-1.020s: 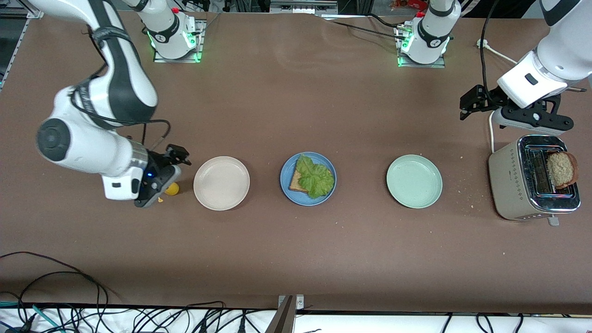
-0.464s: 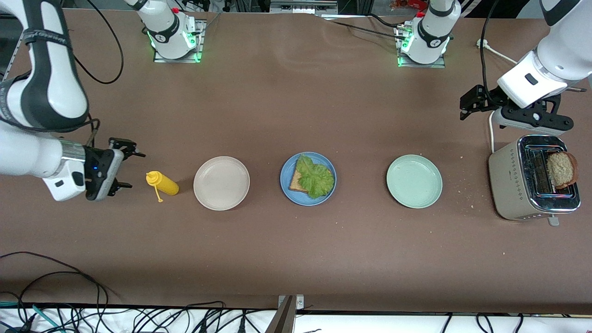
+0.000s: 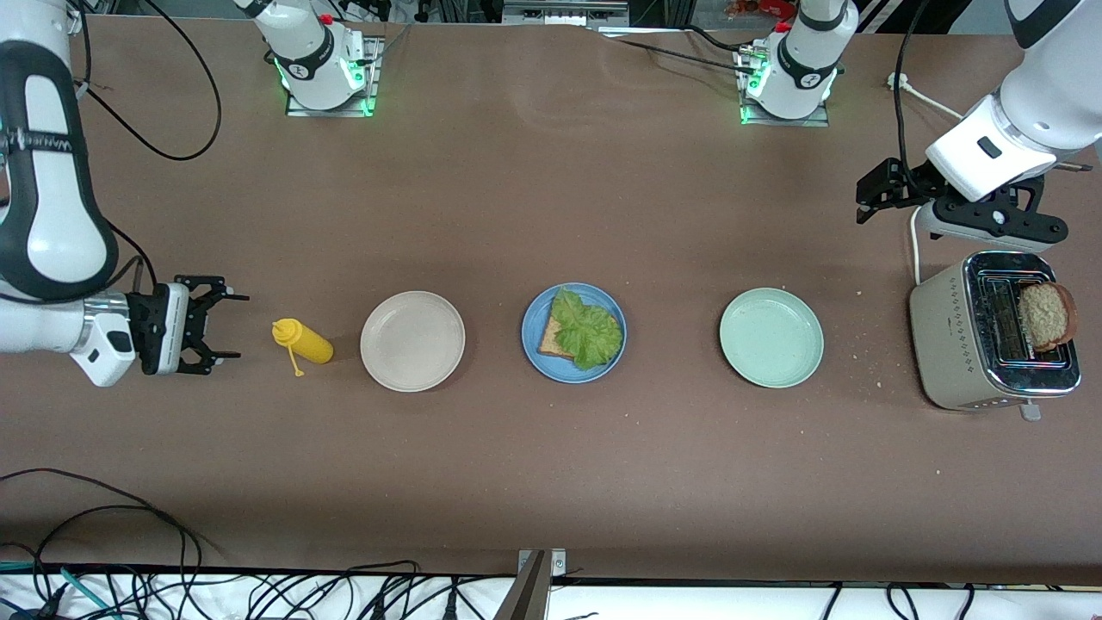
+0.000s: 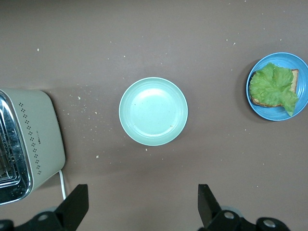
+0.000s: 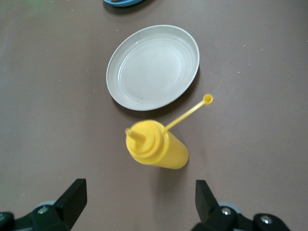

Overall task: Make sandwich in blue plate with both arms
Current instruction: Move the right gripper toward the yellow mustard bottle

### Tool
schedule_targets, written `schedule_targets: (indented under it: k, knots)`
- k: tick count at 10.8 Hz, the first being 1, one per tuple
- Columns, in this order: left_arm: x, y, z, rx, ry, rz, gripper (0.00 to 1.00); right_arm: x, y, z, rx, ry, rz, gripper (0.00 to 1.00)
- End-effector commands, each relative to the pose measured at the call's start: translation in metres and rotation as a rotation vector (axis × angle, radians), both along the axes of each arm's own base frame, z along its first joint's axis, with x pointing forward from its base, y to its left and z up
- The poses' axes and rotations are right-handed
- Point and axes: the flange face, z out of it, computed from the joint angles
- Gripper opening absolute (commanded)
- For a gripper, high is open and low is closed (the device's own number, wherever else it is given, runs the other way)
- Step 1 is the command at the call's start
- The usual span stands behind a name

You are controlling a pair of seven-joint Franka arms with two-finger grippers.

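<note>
Beside the yellow bottle, right gripper gapes empty; left gripper, open, empty, hovers near the toaster holding 1 slice. Blue plate: bread, lettuce.

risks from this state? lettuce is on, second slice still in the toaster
1. The second brown bread slice leans out of the beige toaster at its outer edge; the open left gripper, above the toaster, might knock it off.
2. The ruffled green lettuce leaf overhangs the bottom slice on the round blue plate; the top slice may sit skewed.
3. The open right gripper faces the upright yellow squeeze bottle, which could tip.
</note>
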Motion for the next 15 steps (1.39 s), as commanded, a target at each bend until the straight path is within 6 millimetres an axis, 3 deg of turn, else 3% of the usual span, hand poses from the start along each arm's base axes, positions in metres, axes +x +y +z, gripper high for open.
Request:
schedule_targets:
  k: [1,3,5,7,13,15]
  knots:
    - [-0.003,0.0,0.007,-0.011,0.001,-0.007,1.0,-0.003,-0.025,-0.057,0.163,-0.041,0.083,1.0]
    - [-0.003,0.0,0.007,-0.011,0.001,-0.007,1.0,-0.009,-0.038,-0.092,0.261,-0.082,0.139,1.0]
    - [-0.003,0.0,0.007,-0.011,0.001,-0.007,1.0,-0.013,-0.036,-0.12,0.364,-0.096,0.133,1.0]
    - [-0.003,0.0,0.007,-0.011,0.001,-0.008,1.0,-0.013,-0.032,-0.128,0.414,-0.129,0.141,1.0]
    - [-0.003,0.0,0.007,-0.011,0.001,-0.008,1.0,-0.02,-0.025,-0.184,0.473,-0.146,0.127,1.0]
    - [-0.003,0.0,0.007,-0.011,0.001,-0.008,1.0,-0.016,-0.014,-0.19,0.46,-0.161,0.122,1.0]
